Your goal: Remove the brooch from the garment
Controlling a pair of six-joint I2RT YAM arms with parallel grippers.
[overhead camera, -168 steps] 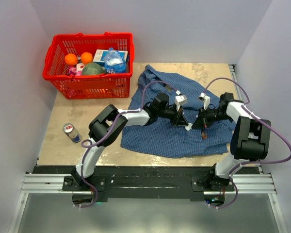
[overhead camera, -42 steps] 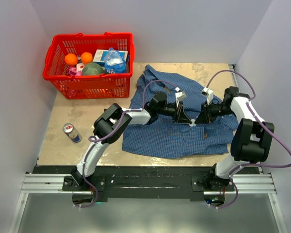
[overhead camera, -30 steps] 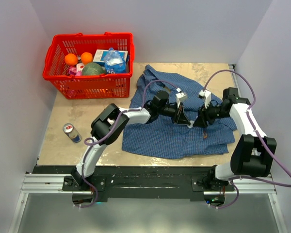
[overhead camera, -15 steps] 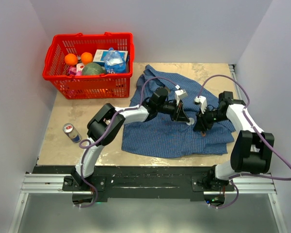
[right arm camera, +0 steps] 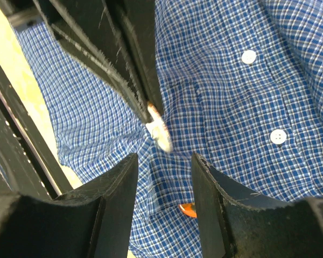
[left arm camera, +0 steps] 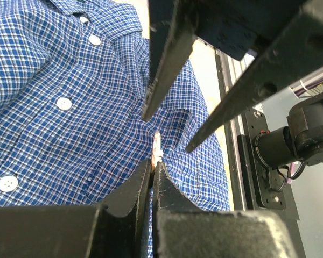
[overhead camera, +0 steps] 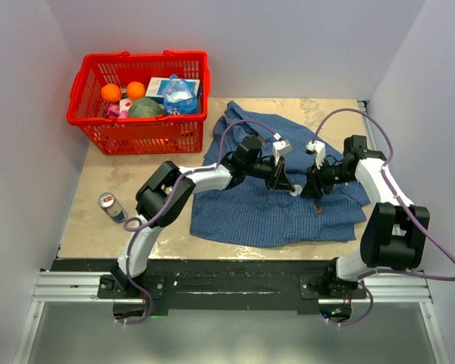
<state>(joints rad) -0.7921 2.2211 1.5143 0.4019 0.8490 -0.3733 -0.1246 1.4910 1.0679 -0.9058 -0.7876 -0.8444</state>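
Pinching a small white bit where the garment puckers, the left claw is clenched near the shirt's middle. The right claw faces it tip to tip, jaws apart with nothing between them, just above the cloth. The brooch lies on the garment just beside the right claw, toward the near hem. The shirt's right edge runs close to the tabletop's edge; bare room lies left, by a can and red basket.

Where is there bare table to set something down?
Bare tabletop between the red basket, the can and the shirt; also behind the shirt, far right. Crowded mid-shirt, where left gripper and right gripper meet.
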